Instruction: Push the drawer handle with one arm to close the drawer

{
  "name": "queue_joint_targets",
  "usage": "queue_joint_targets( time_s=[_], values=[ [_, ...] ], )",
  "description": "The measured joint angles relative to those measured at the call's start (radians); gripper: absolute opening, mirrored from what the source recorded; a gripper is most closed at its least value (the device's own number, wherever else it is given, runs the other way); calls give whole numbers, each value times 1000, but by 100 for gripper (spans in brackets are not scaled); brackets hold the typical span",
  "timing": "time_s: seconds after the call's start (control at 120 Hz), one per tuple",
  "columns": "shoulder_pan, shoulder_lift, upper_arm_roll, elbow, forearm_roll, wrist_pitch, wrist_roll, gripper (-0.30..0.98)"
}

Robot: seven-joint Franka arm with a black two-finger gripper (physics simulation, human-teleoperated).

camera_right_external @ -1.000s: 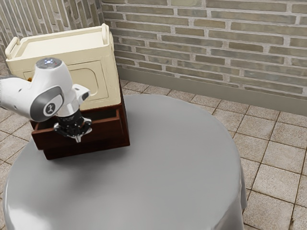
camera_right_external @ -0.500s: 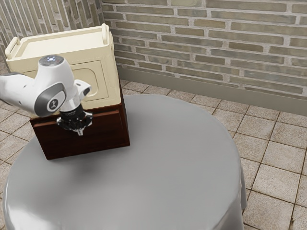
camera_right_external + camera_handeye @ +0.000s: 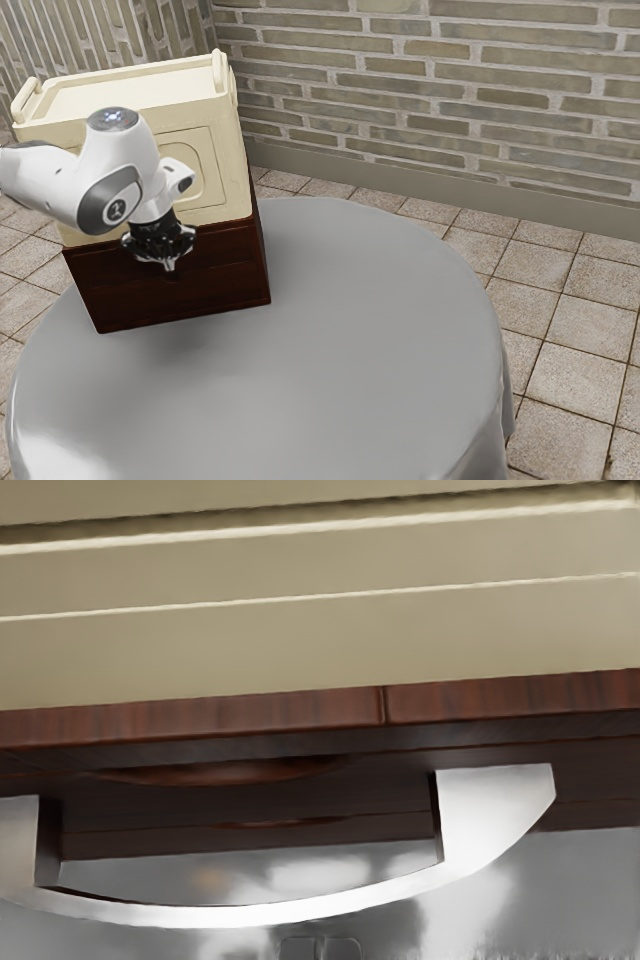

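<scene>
Drawer (image 3: 222, 262) has slid back: a second ago it stood out from the wooden cabinet (image 3: 180, 314), and now its front looks flush beneath the cabinet's cream upper section (image 3: 205, 190). My hand (image 3: 169, 263) has followed it inward and risen slightly, fingertips together, gripping nothing, in front of the cabinet. The curved metal handle (image 3: 250, 915) lies just under me. I judge the closing essentially done; at most a light press toward the cabinet remains, since harder pushing could shift it on the table (image 3: 380, 350).

Room, exact kind unclear: brick wall (image 3: 450, 90) across top, tiled floor (image 3: 570, 380) at right, cloth-draped round table (image 3: 350, 370) lower left.
</scene>
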Motion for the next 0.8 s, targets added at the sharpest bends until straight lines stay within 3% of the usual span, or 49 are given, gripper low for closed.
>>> queue_joint_targets(
  time_s=[0.217,0.408,0.525,0.6,0.683,0.8],
  values=[
    [-32,-5,0,-10,8,-2,17,-10],
    [-48,-78,-5,-26,-159,-121,25,-10],
    [-234,-131,-5,0,-234,-231,28,-10],
    [-343,-136,-2,115,-252,-337,32,-9],
    [-373,-123,-1,284,-234,-463,59,-2],
    [-379,-106,14,412,-204,-572,119,24]
  ],
)
